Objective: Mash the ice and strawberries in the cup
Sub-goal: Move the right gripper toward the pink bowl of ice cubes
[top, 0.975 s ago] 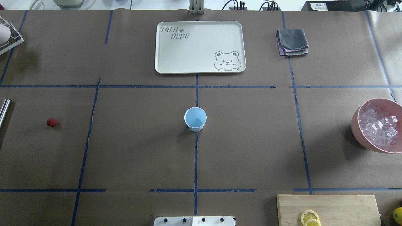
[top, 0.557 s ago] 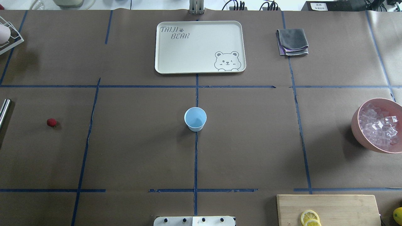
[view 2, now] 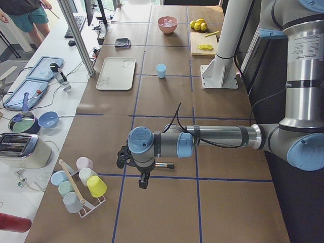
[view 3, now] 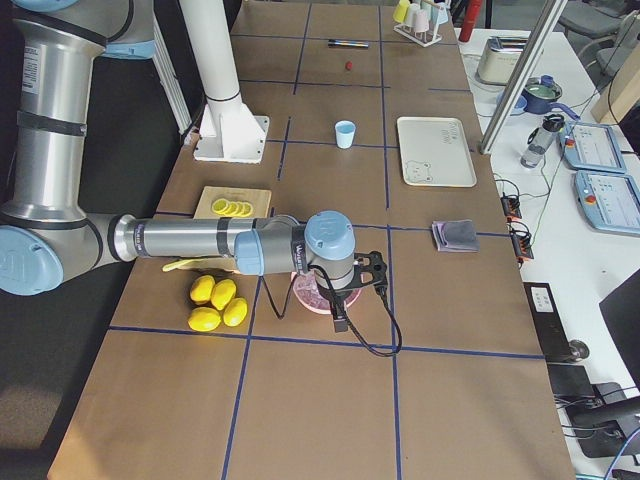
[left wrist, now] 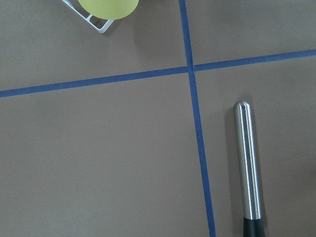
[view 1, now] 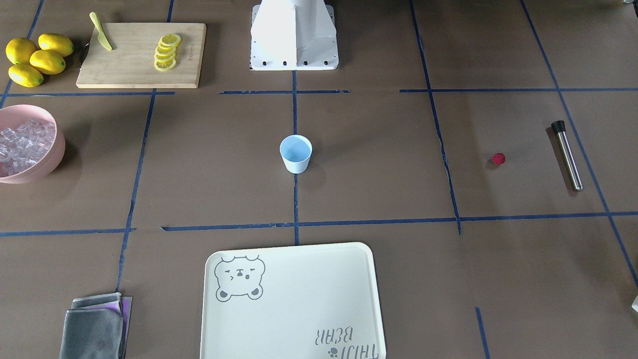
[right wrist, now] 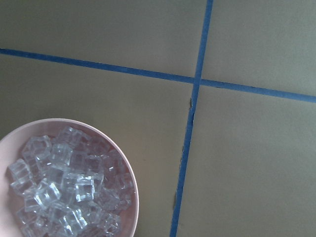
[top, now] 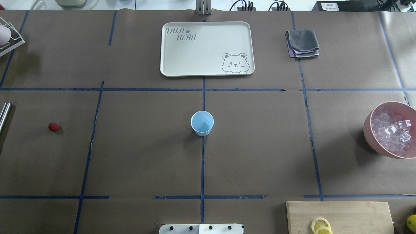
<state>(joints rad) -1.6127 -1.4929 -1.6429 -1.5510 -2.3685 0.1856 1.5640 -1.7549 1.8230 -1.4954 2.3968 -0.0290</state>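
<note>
**Cup upright at table centre, berry and ice well apart from it**

Cup [top: 202, 123]: smooth light-blue plastic, tapered and handleless. It stands upright with the wide mouth up, on the centre tape line. Only its bare pale-blue inside shows.

Strawberry [top: 53, 126]: small, round and red, lying on brown paper far to the robot's left of the cup. It is too small to tell which way its top points.

Ice [top: 391, 131]: clear, glassy cubes heaped in a round pink bowl [top: 370, 138] at the robot's far right edge.

A steel rod [view 1: 568, 154] with a black cap lies flat near the berry, its long axis running toward and away from the robot, cap end toward the robot.

A cream tray [top: 208, 48] with a bear print lies beyond the cup. Lemon slices [view 1: 167, 51] lie on a wooden board [view 1: 134, 65].

Left gripper [view 2: 143, 181] hangs over the rod, pointing down. Right gripper [view 3: 339, 320] hangs over the bowl. For both, I cannot tell how far the jaws are open, but they hold nothing.
</note>
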